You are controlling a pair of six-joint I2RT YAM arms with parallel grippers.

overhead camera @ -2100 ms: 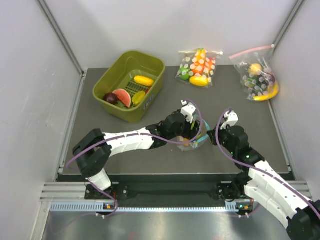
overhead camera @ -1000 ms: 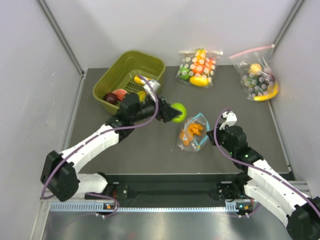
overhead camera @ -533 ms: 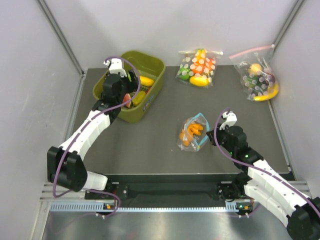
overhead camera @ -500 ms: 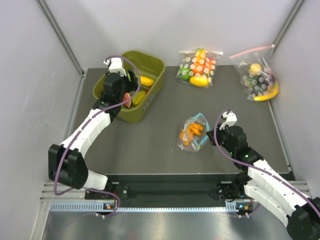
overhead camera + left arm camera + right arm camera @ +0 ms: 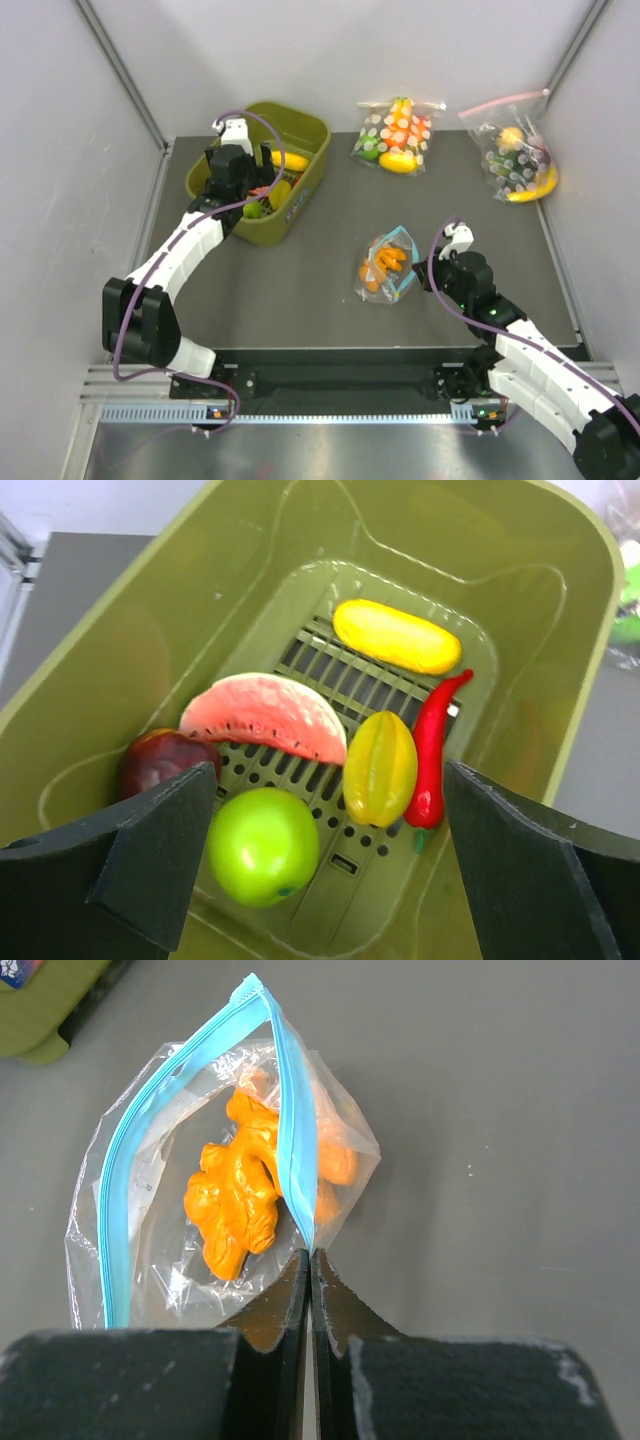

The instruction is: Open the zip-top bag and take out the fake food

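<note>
The zip-top bag (image 5: 390, 268) lies mid-table, clear, its light-blue zip strip (image 5: 290, 1110) pulled apart into an open loop. Orange carrot-like fake food (image 5: 235, 1200) is still inside it (image 5: 383, 262). My right gripper (image 5: 310, 1256) is shut on the near corner of the bag's blue strip, just right of the bag (image 5: 421, 272). The round green fruit (image 5: 262, 845) lies loose on the floor of the olive bin (image 5: 253, 210). My left gripper (image 5: 330, 810) hangs open over that bin (image 5: 250, 193), the fruit below and between its fingers, untouched.
The olive bin (image 5: 305, 180) at back left also holds a watermelon slice (image 5: 265, 715), two yellow pieces, a red chili (image 5: 432, 750) and a dark red piece. Two white-dotted bags with toy food (image 5: 395, 135) (image 5: 518, 155) lie along the back. Walls close in both sides.
My left arm swung from beside the bag to the bin carrying the green fruit, then opened; the fruit now lies in the bin. The right gripper and the bag have not moved.
</note>
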